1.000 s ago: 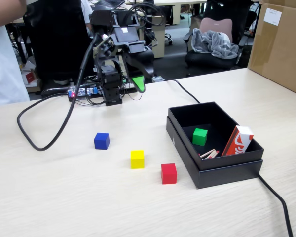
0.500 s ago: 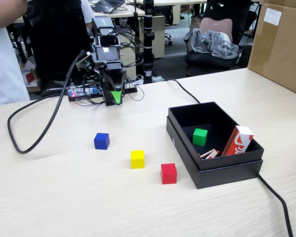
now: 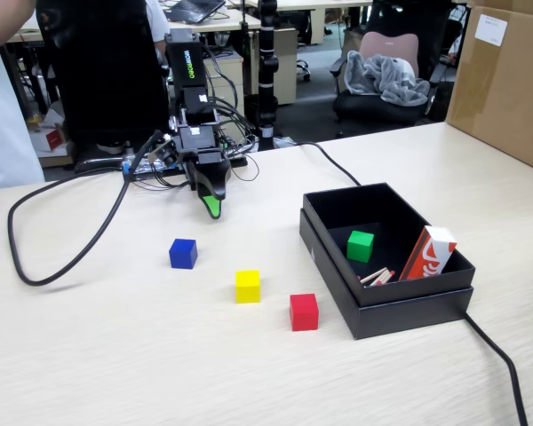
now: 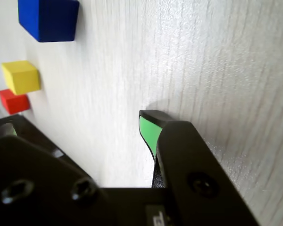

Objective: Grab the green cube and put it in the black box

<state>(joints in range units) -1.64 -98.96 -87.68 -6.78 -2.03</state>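
Green cube sits inside the black box, on its floor near the wall that faces the arm; same spot as in both earlier frames. Also in the box: a red-and-white carton leaning at the wall away from the arm, and some small pale sticks beside it.

Arm: a second ago it was raised, with the green-tipped fingers pointing down toward the table. It has since folded down, and the gripper now points at the surface well apart from the box, tip close to the wood. Wrist view shows one green-faced finger just over the surface; the second tip is not visible, so cannot tell whether the fingers are apart or together. Nothing seen between them.

Blue cube, yellow cube and red cube lie outside the box, unchanged; red nearest the box, blue farthest. Black cable loop has shifted slightly.
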